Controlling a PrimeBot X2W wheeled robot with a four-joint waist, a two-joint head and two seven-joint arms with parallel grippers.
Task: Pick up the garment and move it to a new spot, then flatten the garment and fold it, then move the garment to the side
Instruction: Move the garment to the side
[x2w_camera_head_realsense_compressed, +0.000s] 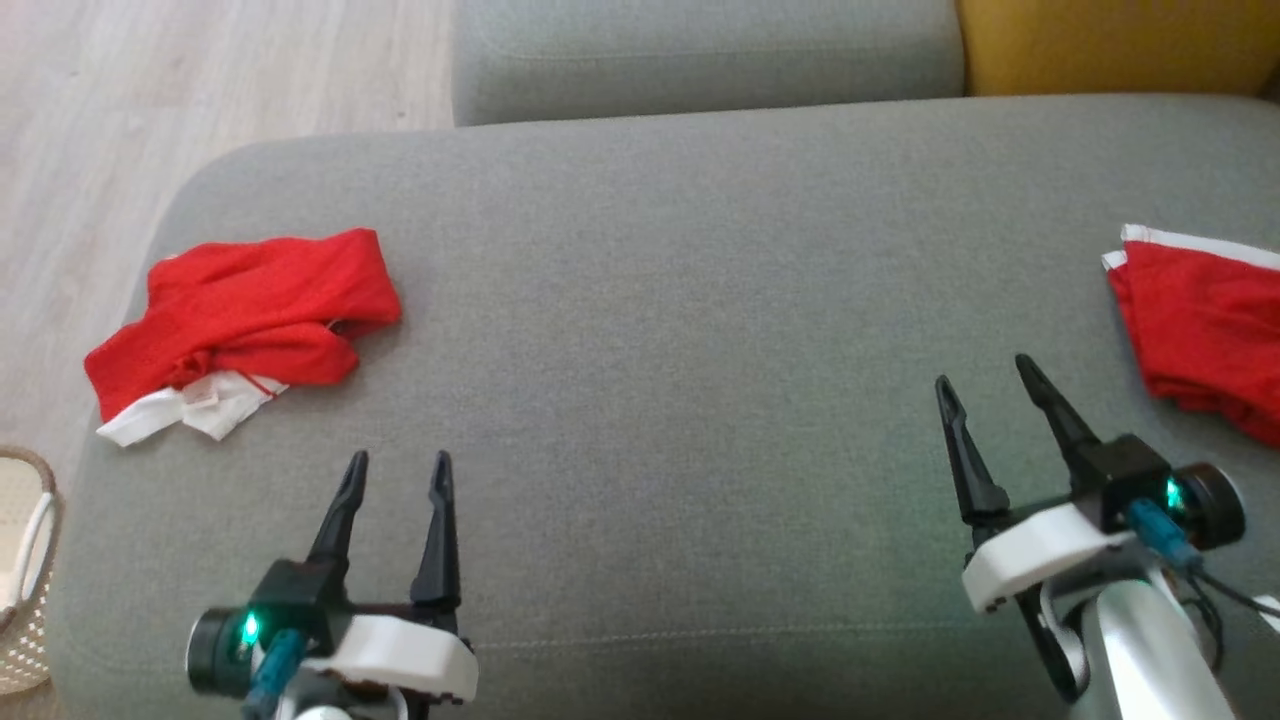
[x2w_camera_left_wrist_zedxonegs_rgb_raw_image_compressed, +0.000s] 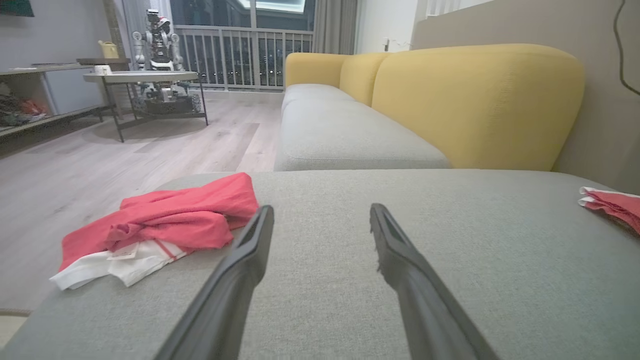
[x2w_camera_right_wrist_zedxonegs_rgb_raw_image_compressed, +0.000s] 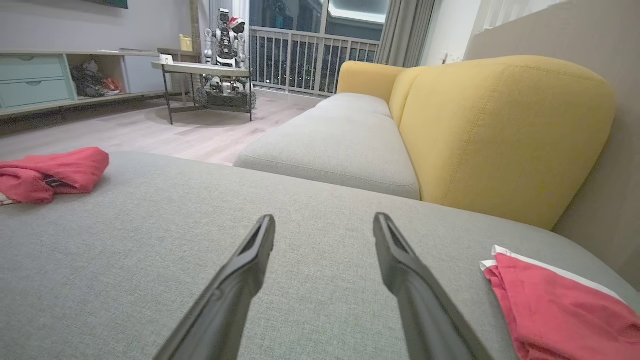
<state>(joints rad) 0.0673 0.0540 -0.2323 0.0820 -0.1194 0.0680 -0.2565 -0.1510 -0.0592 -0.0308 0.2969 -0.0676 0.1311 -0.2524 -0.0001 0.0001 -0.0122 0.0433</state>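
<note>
Two red garments lie on the grey sofa cushion (x2w_camera_head_realsense_compressed: 680, 280) below me, one toward each side of the frame. At the far left of the head view, a woven basket (x2w_camera_head_realsense_compressed: 22, 575) with a pale handle shows at the lower left edge, on the light wood floor (x2w_camera_head_realsense_compressed: 90, 130) beside the cushion. Next comes the crumpled garment (x2w_camera_head_realsense_compressed: 255, 310), red with a white part sticking out at its lower side. It is bunched up close to the cushion's left edge, left of centre in the frame.

Below it and a little to its right, the left jaws rise from the bottom edge. Their dark fingers (x2w_camera_head_realsense_compressed: 340, 515) stand wide open, pointing up the frame, near the garment but apart from it. In the left wrist view the same garment sits just left of the left-hand finger (x2w_camera_left_wrist_zedxonegs_rgb_raw_image_compressed: 240, 280), further up the cushion.

Grey fabric runs across the middle of the frame. At the lower right the right jaws are spread open too, fingers (x2w_camera_head_realsense_compressed: 966, 455) tilted slightly leftward over the cushion.

At the far right edge lies the second garment (x2w_camera_head_realsense_compressed: 1200, 330), red with a white border along its upper side, flatter and neater than the first, and cut off by the frame. A yellow backrest (x2w_camera_head_realsense_compressed: 1110, 45) fills the upper right corner.
</note>
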